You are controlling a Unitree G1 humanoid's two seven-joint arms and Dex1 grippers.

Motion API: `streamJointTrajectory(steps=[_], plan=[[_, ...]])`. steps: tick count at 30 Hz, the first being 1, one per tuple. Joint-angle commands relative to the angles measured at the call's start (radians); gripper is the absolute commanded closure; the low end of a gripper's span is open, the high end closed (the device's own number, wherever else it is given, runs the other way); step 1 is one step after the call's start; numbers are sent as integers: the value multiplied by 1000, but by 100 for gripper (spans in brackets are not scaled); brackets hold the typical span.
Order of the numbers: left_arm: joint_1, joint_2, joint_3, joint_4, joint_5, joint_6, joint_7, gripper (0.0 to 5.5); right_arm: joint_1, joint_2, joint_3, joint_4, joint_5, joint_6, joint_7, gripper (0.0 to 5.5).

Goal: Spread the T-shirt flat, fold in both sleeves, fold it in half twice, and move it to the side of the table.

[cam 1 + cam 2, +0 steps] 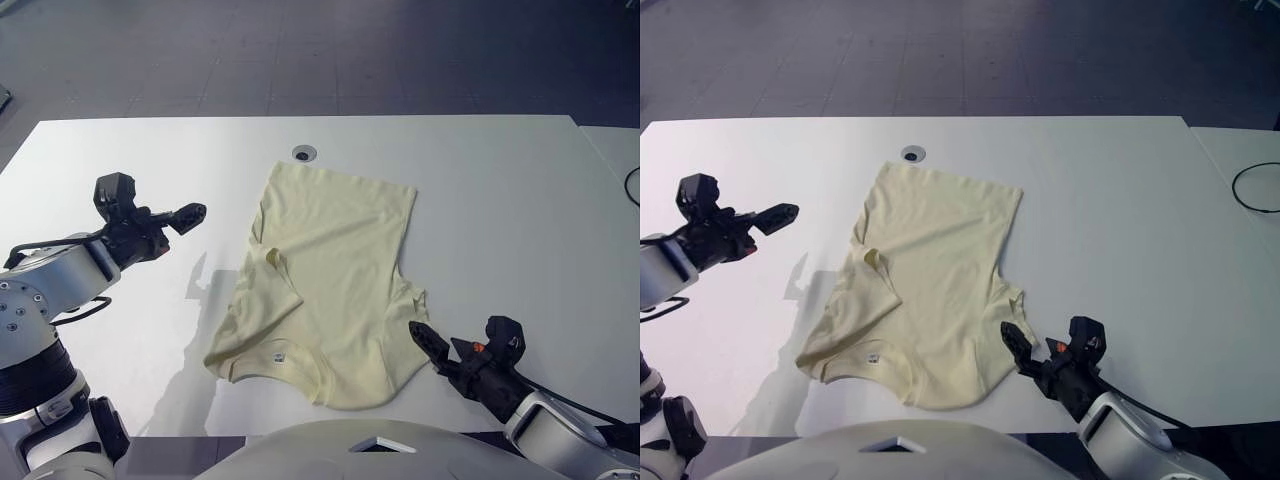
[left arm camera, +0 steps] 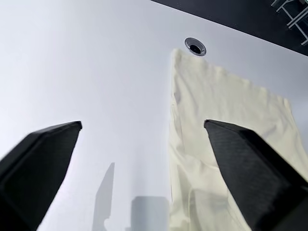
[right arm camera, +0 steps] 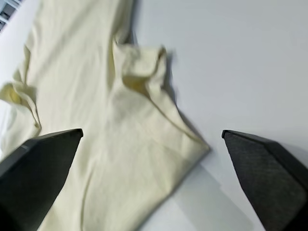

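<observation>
A pale yellow T-shirt (image 1: 330, 270) lies on the white table (image 1: 500, 210), its collar toward the near edge and its hem at the far side. The left sleeve (image 1: 275, 275) is turned in over the body, while the right sleeve (image 3: 139, 67) is bunched at the shirt's edge. Above the table, left of the shirt, my left gripper (image 1: 180, 222) hovers open with nothing between its fingers (image 2: 43, 163). My right gripper (image 1: 428, 345) is open by the shirt's near right corner (image 3: 192, 144), just off the cloth and holding nothing.
A round cable hole (image 1: 304, 153) sits just beyond the shirt's far left corner. A black cable loop (image 1: 1255, 187) lies on the neighbouring table at the right. Bare tabletop spreads on both sides of the shirt.
</observation>
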Motion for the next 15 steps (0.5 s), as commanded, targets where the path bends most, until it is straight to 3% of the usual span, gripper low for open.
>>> streamJointTrajectory(steps=[1, 8, 15], plan=[[-1, -4, -22, -2, 17, -3, -12, 10, 17, -46, 64, 38, -12, -35, 16, 59], [-56, 0, -77, 43, 61, -4, -54, 10, 16, -40, 178, 42, -27, -144, -23, 164], [-44, -19, -70, 31, 83, -5, -59, 10, 19, -77, 199, 58, -34, -207, -30, 279]])
